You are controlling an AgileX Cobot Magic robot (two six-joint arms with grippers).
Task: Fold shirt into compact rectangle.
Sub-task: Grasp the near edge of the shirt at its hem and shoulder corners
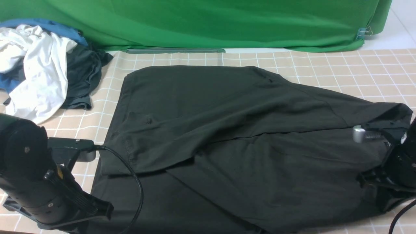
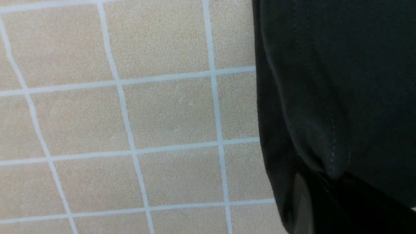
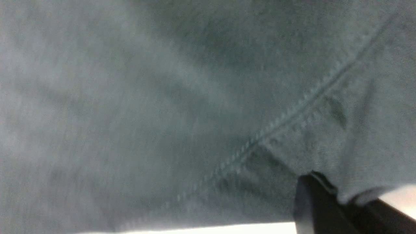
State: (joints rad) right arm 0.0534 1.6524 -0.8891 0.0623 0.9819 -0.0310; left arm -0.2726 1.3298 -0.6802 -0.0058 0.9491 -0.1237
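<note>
Soft even light, faint shadows, front view sharp, right wrist view blurred, shirt (image 3: 162, 113) washed grey

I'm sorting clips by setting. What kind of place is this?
Probably a robot lab or recording studio: a green backdrop cloth hangs behind a grid-patterned table cover, with a pile of clothes beside the black shirt.

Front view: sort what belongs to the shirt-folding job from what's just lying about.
Job: black shirt; right tool gripping its edge.
Lying about: white garment; blue garment; dark grey garment; green backdrop.
</note>
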